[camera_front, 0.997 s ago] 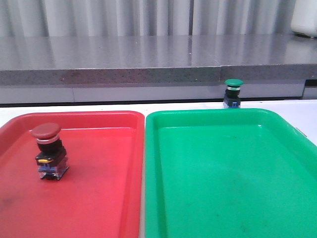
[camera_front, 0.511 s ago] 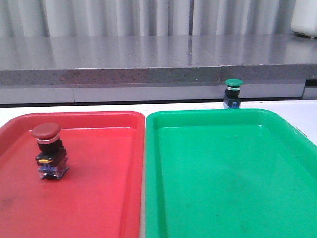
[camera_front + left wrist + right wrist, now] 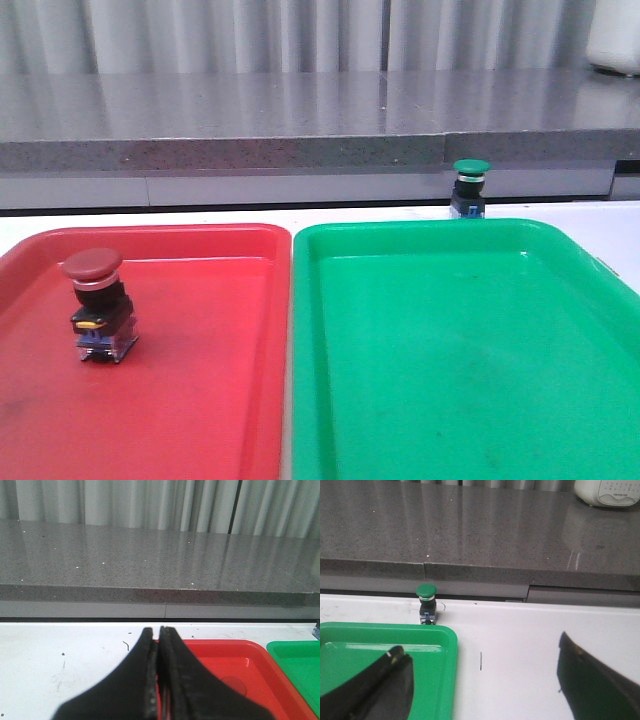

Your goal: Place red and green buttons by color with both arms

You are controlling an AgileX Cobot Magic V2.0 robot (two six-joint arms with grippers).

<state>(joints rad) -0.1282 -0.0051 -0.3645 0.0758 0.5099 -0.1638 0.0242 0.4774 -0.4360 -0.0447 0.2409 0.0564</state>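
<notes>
Buttons first: the dark red mushroom-head push-button switch stands upright inside the large red plastic tray, near that tray's left side, its long axis vertical and its domed cap pointing up. Below the cap come a silver collar, a black body with a small yellow mark on its front, and a clear-blue base resting on the tray floor. The dark green mushroom-head push-button switch also stands upright with its cap up, on the white tabletop just behind the far rim of the large green plastic tray, toward that tray's right half and outside it; in the right wrist view the same switch sits just beyond the tray's far corner, close to the grey stone ledge. It has the same silver collar, black body and bluish base.

Compared with the front pictures from a second and half a second ago, both switches and both trays sit in the same places; nothing has shifted.

The left gripper has its two black fingers pressed together with nothing between them, over the near edge of the red tray. The right gripper is spread wide, holding nothing, its fingers well apart.
</notes>
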